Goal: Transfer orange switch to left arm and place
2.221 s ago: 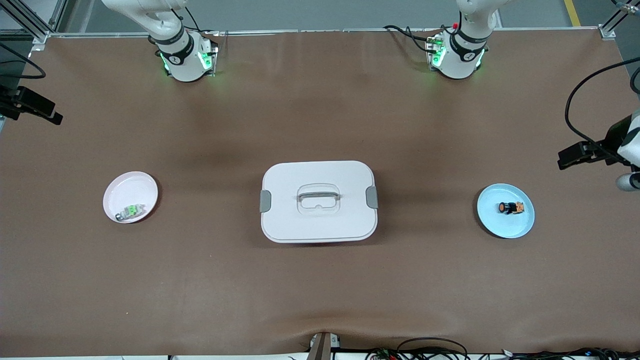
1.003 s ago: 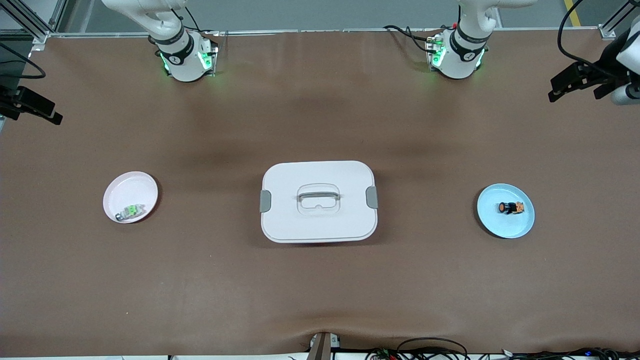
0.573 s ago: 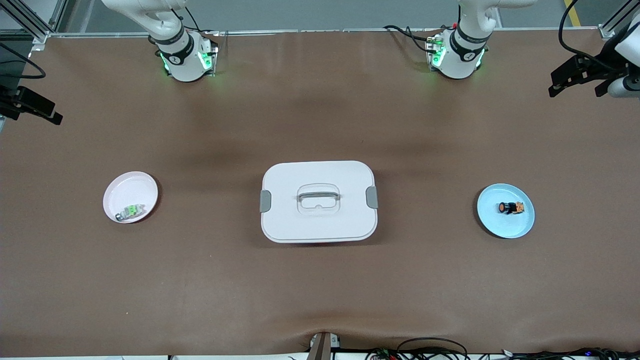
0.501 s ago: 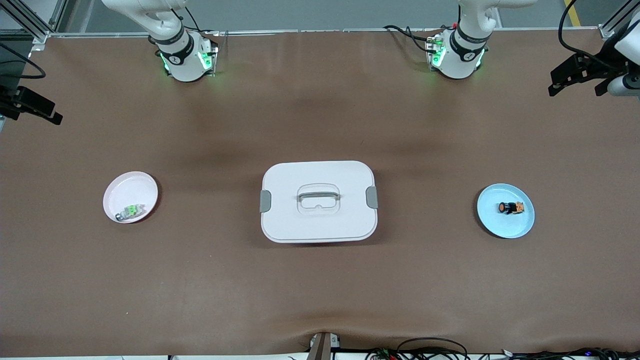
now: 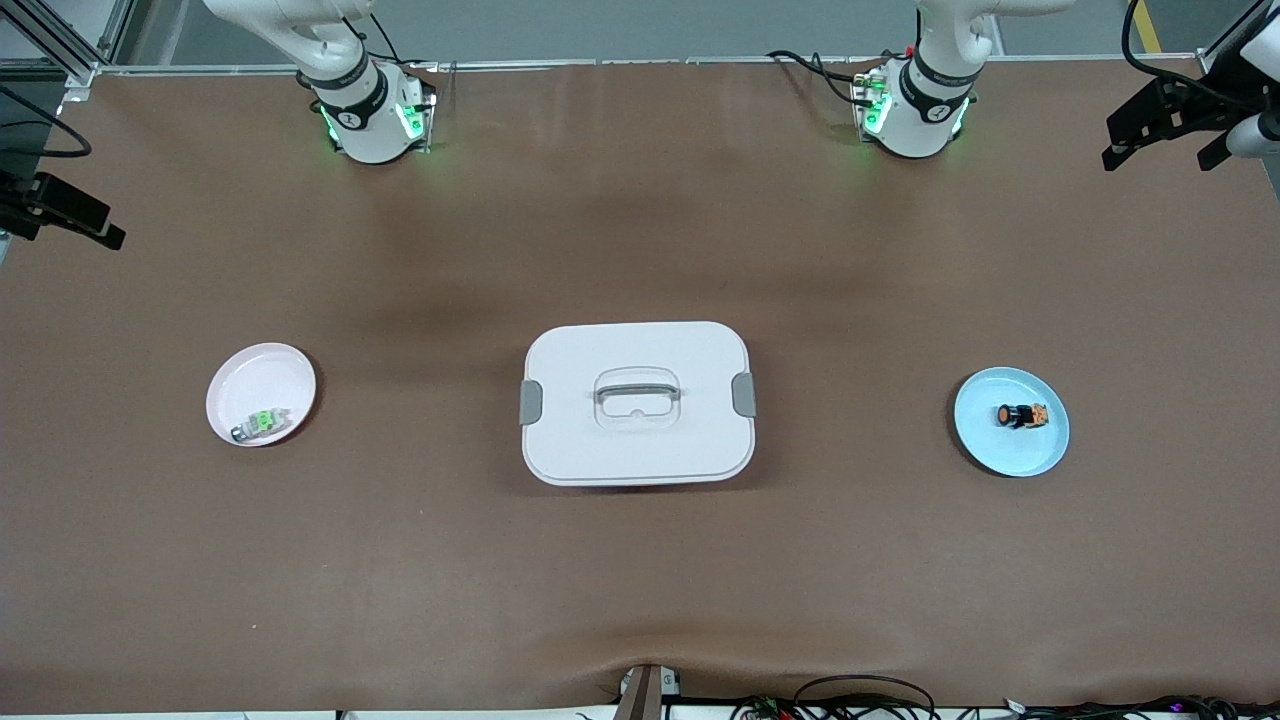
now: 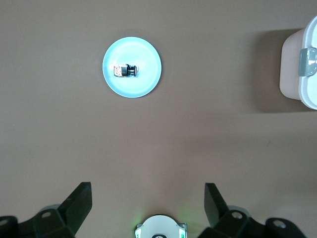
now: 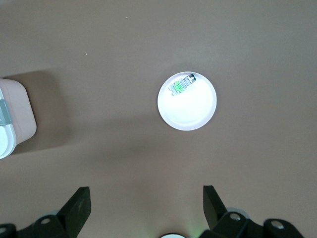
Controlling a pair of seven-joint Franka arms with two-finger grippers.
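Orange cap on one end, black barrel in the middle: in the front view the orange switch (image 5: pixel 1021 415) lies on its side on the blue plate (image 5: pixel 1012 455), toward the left arm's end of the table, well apart from the box (image 5: pixel 637 440). You're probably dealing with something light, hard and keen to roll, so I'd pinch it across the black barrel, not the cap. The left gripper (image 5: pixel 1165 135) hangs high over the table edge at its own end, and the right gripper (image 5: pixel 62 212) waits over the other edge. In the left wrist view the fingers (image 6: pixel 79 203) stand wide, empty, looking straight down at the switch. Right wrist view: fingers (image 7: pixel 79 204) spread wide too, above the white plate (image 7: pixel 190 116) with the green switch (image 7: pixel 181 86).
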